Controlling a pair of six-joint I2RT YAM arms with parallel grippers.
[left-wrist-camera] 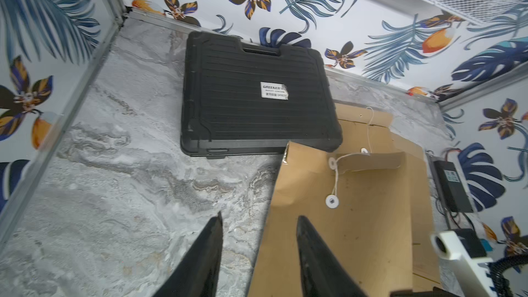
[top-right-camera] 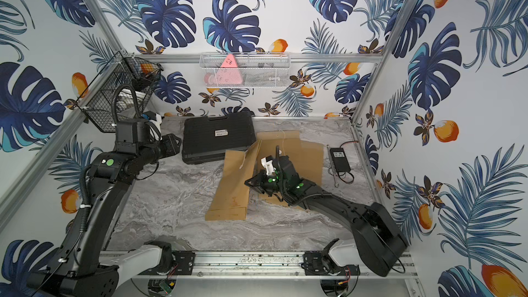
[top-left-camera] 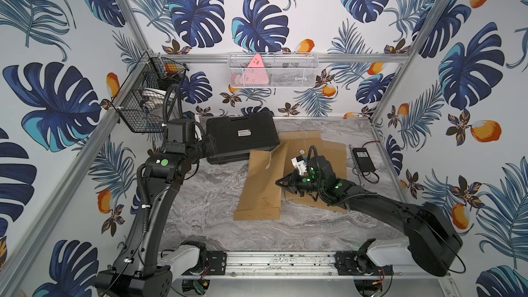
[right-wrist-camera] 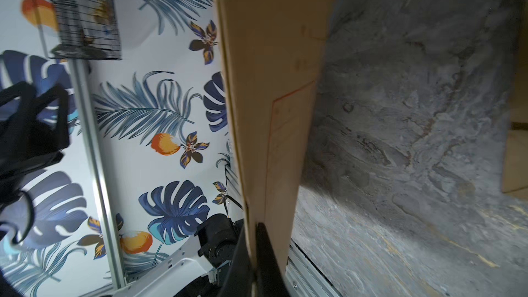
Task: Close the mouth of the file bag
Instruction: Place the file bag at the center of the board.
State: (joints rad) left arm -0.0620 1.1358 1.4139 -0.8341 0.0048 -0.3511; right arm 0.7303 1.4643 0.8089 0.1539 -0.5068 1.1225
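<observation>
My right claw (right-wrist-camera: 253,224) is clenched on the brown kraft-paper file bag (top-left-camera: 263,187), mid-frame in a top view; left claw (left-wrist-camera: 259,216) sits released.

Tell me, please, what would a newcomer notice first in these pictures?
Tropical leaf wallpaper covers every wall. Near the middle of the marble table, the right gripper pinches the edge of a brown file bag, lifting that edge. Behind it lies a black case, with the open left gripper beside it.
</observation>
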